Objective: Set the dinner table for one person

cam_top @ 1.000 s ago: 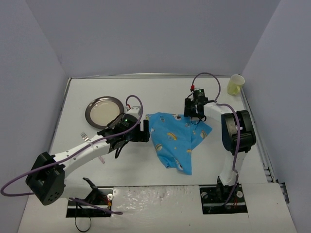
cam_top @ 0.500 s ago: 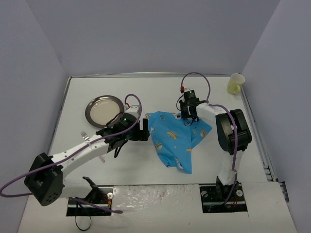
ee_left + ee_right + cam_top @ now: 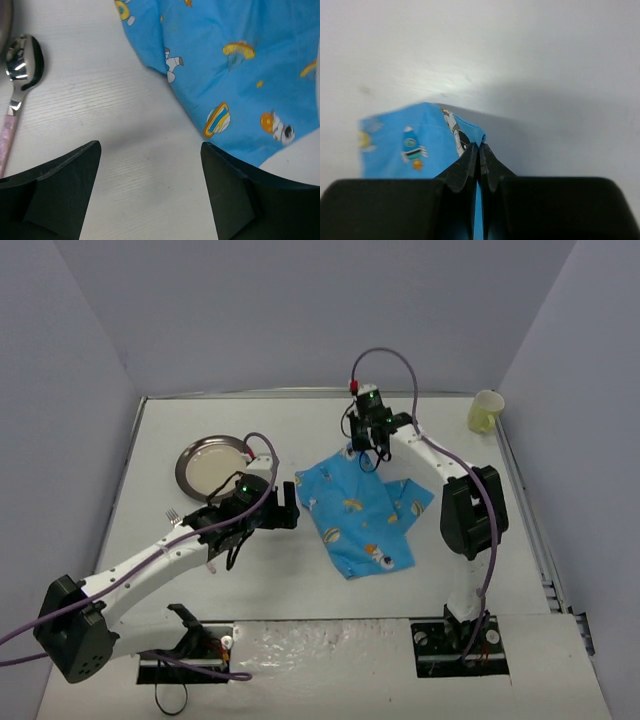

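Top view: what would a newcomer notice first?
The blue space-print cloth in the middle of the dinner table, its far corner pinched in the shut right claw. The left claw hangs open beside its left edge, with a metal plate beyond and a yellow cup far right.

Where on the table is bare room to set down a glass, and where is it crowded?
Bare: the far strip of table behind the plate and cloth, left of the cup; also the right side, nearer than the cup. Crowded: between plate and cloth, where the left claw and spoon are.
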You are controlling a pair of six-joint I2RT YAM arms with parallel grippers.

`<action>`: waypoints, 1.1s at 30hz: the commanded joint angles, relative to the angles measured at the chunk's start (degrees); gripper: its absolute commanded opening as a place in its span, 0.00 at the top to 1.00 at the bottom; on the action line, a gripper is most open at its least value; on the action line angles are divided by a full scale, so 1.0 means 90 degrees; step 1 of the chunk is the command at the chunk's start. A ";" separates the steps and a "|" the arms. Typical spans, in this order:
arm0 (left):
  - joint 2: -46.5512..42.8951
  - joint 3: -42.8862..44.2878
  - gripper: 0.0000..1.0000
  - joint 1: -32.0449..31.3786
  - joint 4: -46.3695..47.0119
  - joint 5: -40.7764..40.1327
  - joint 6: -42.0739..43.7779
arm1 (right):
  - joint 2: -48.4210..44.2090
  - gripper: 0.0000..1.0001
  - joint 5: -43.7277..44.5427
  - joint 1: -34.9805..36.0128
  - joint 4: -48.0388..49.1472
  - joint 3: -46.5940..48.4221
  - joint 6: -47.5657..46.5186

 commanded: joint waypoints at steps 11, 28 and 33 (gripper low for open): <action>-0.2566 0.1000 0.23 0.0165 -0.1388 -0.2085 0.0287 | -0.0278 1.00 -0.2893 0.0891 0.0170 0.5713 0.1671; -0.2261 0.1187 0.23 0.0176 -0.1450 -0.1717 0.0249 | -0.5216 1.00 -0.0343 -0.0648 0.0524 -0.1216 0.2413; -0.1873 0.0861 0.23 0.0175 -0.1220 -0.1395 0.0121 | -0.5905 1.00 -0.0432 -0.0748 0.0357 -0.4102 0.2899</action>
